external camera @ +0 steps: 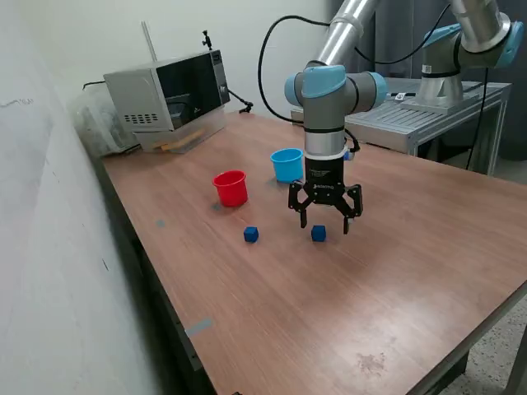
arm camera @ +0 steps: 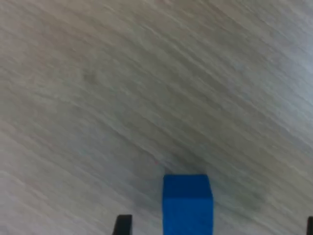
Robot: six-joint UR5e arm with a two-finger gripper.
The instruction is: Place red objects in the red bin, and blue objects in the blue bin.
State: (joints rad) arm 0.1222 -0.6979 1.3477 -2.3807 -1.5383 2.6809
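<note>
- Wood-grain table (external camera: 395, 271) fills most of the exterior view, with a white wall along the frame's left and a microwave (external camera: 169, 95) at upper left.
- Gripper (external camera: 325, 224) hangs at frame centre, fingers spread apart, holding nothing.
- One blue cube (external camera: 319, 234) sits on the table between the fingertips; in the wrist view it (arm camera: 188, 204) lies at the bottom edge.
- Second blue cube (external camera: 251, 234) rests further left.
- Red cup (external camera: 231, 188) and light blue cup (external camera: 287, 164) stand upright behind, near each other.
</note>
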